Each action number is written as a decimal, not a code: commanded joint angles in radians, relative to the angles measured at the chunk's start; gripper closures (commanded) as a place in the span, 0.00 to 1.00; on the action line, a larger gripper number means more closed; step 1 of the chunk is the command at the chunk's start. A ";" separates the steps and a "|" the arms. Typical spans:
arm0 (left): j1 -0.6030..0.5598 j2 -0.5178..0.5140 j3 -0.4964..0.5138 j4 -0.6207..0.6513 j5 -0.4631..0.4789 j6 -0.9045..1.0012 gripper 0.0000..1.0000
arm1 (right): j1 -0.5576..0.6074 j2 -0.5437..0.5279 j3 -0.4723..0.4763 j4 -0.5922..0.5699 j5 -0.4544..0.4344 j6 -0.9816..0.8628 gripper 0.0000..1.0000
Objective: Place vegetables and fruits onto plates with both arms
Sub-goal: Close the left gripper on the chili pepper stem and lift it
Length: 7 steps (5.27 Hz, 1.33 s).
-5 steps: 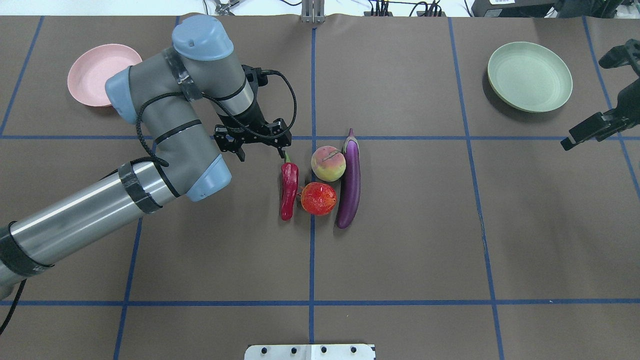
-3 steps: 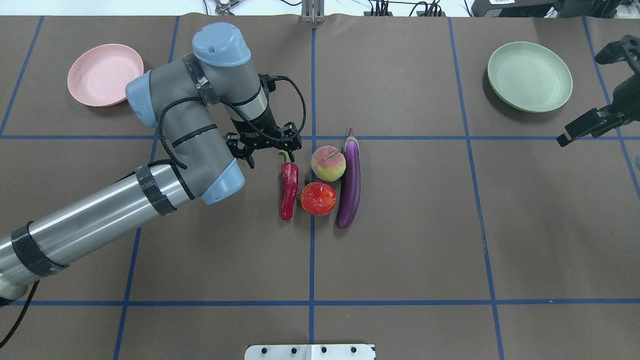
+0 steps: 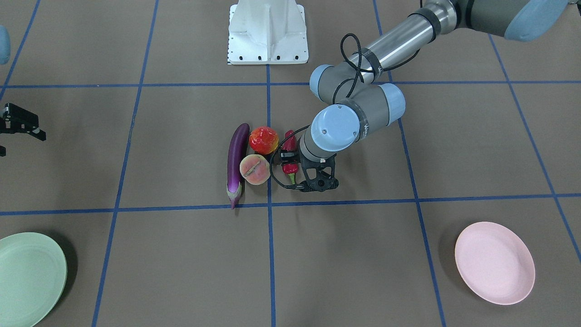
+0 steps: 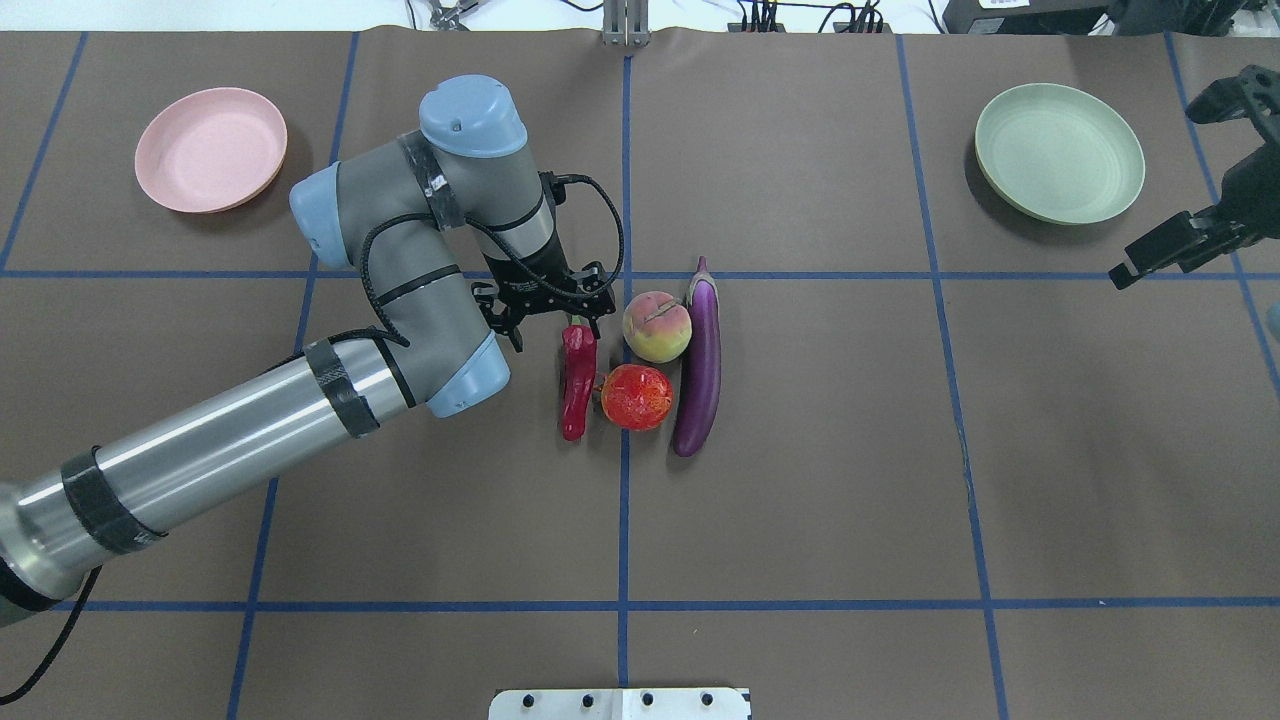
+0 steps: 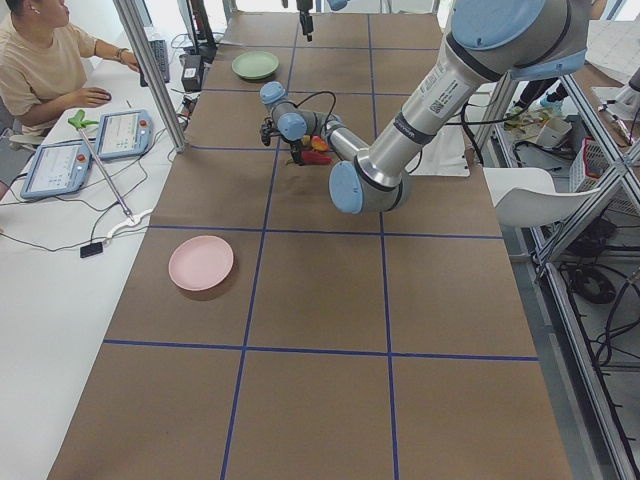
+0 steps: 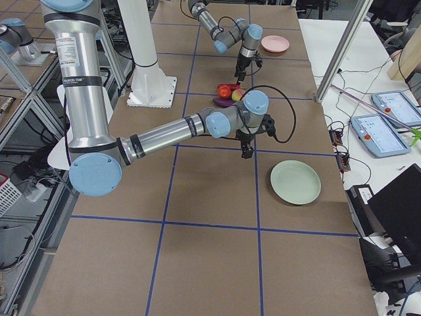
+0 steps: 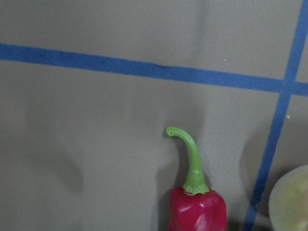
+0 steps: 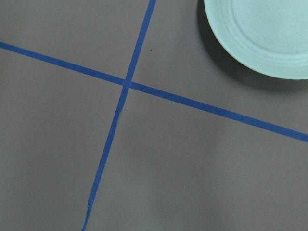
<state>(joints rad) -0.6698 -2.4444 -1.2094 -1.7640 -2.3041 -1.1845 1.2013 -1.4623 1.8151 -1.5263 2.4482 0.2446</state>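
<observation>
Chili pepper [image 4: 578, 380] lying mid-frame in overhead view, just left of pomegranate [image 4: 637, 397] | peach [image 4: 657, 326] and eggplant [image 4: 698, 360] sitting right of it | we are holding our left gripper [image 4: 556, 330] spread apart over its stem end | our right gripper [image 4: 1165, 250] is hanging at right edge, lower right of green plate [image 4: 1060, 153]; it is spread apart | pink plate [image 4: 211, 150] sitting upper left

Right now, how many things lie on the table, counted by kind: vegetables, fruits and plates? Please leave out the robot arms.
Vegetables: 2 (eggplant, chili pepper)
Fruits: 2 (pomegranate, peach)
Plates: 2 (pink plate, green plate)
Total: 6
</observation>
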 commanded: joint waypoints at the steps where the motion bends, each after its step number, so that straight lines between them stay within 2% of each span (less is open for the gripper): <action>1: 0.036 -0.016 0.005 0.001 0.005 -0.001 0.02 | -0.002 0.000 -0.005 -0.002 0.002 0.001 0.00; 2: 0.044 -0.021 0.017 0.000 0.009 -0.001 0.03 | -0.002 0.000 -0.016 -0.002 0.002 -0.001 0.00; 3: 0.056 -0.031 0.019 0.000 0.044 -0.001 0.19 | -0.005 0.002 -0.023 -0.002 0.002 -0.001 0.00; 4: 0.056 -0.030 0.019 0.000 0.051 0.002 0.65 | -0.006 0.002 -0.023 -0.002 0.002 -0.001 0.00; 5: 0.053 -0.030 0.019 -0.002 0.080 0.009 1.00 | -0.006 0.002 -0.025 -0.002 0.002 -0.001 0.00; 7: 0.024 -0.031 0.010 -0.002 0.100 0.003 1.00 | -0.006 0.002 -0.031 -0.002 0.002 -0.002 0.00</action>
<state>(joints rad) -0.6278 -2.4754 -1.1949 -1.7655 -2.2110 -1.1789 1.1951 -1.4604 1.7875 -1.5278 2.4498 0.2434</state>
